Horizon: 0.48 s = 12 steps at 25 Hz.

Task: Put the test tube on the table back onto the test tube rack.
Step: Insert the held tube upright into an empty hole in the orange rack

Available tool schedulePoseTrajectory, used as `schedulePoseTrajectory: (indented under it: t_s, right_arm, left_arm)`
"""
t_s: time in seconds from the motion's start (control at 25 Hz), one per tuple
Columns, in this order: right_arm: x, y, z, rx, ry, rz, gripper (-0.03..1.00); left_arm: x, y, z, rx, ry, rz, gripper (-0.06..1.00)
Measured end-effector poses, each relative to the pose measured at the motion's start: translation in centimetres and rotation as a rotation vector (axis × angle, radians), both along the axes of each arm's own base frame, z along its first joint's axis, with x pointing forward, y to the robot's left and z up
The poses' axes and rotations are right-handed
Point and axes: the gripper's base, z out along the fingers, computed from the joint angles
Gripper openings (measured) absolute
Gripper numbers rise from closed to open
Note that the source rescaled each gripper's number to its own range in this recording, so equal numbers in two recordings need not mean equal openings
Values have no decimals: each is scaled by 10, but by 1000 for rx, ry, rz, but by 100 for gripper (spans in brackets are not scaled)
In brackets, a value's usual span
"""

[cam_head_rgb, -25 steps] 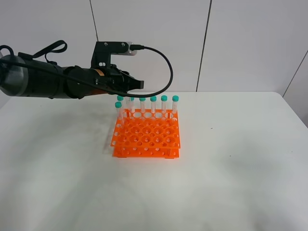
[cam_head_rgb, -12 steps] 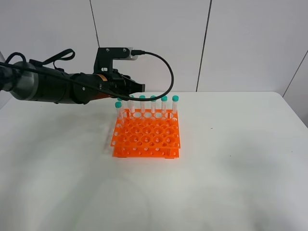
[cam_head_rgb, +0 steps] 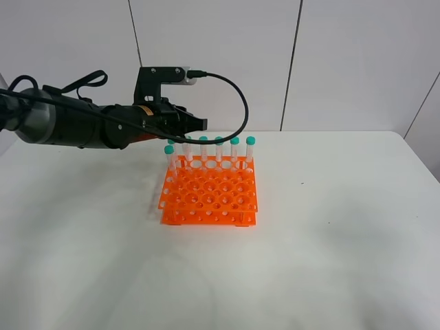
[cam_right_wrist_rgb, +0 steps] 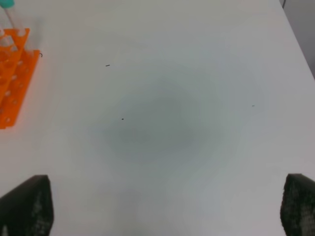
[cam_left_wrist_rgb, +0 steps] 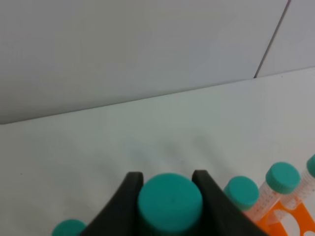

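Left wrist view shows the left gripper (cam_left_wrist_rgb: 167, 177) with its two black fingers (cam_left_wrist_rgb: 130, 189) pressed against opposite sides of a teal cap, which I read as a pinch on the test tube (cam_left_wrist_rgb: 170, 201). The tube body is hidden below the cap, so how close its tip is to a hole cannot be told. Neighbouring teal-capped tubes (cam_left_wrist_rgb: 282, 177) stand close alongside with their caps lower, and an orange edge of the test tube rack (cam_head_rgb: 210, 196) shows beneath them. This suggests the held tube is upright in line with the rack's rear row, still above the holes near the rear corner on the left arm's side. Gripping at the cap keeps the fingers above the neighbours and leaves the tapered end free to enter a hole. Exterior high view confirms the left arm reaching level over that rear corner. It does not let me single out the held tube among the standing ones. No tube lies on the counter (cam_head_rgb: 330, 240) around the rack. The right gripper (cam_right_wrist_rgb: 162, 206) is spread wide and empty, parked well apart from the rack, presumably to stay clear. In my judgement the task is still at lowering the tube toward the rack, before insertion. The risk is dragging the tube back up if the arm lifts before the fingers part.
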Motion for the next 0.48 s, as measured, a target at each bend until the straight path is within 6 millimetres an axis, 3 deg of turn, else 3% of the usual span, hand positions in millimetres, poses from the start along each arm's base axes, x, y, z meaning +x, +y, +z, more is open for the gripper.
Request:
schedulePoseTrajectory:
  t_s: [0.48]
  right_arm:
    - [0, 0, 0, 0, 0, 0, 100]
  left_arm:
    - [2, -2, -16, 20, 29, -9, 0]
